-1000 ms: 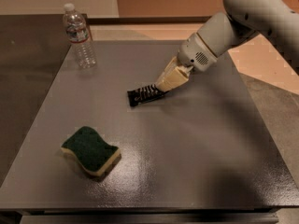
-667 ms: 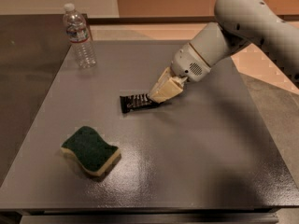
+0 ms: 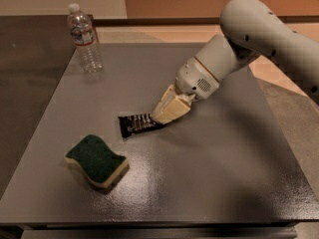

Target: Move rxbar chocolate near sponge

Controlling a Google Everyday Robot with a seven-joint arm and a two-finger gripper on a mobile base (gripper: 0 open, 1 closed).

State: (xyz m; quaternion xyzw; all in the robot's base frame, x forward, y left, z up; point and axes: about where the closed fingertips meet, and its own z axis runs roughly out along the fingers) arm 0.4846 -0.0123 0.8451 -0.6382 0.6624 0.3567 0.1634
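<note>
The rxbar chocolate [image 3: 135, 124], a flat black-wrapped bar with white lettering, is at the middle of the grey table [image 3: 224, 168], its right end between the cream fingers of my gripper [image 3: 160, 117]. The gripper is shut on that end and holds the bar low, close to the tabletop. The sponge [image 3: 96, 161], dark green on top with a pale yellow base, lies at the front left, a short way below and left of the bar, not touching it. The white arm reaches in from the upper right.
A clear plastic water bottle [image 3: 83, 39] with a white cap stands upright at the table's back left corner. The table's front edge runs along the bottom of the view; floor shows to the right.
The gripper has carried the bar leftward and toward the front of the table, closer to the sponge. The sponge and bottle have not moved.
</note>
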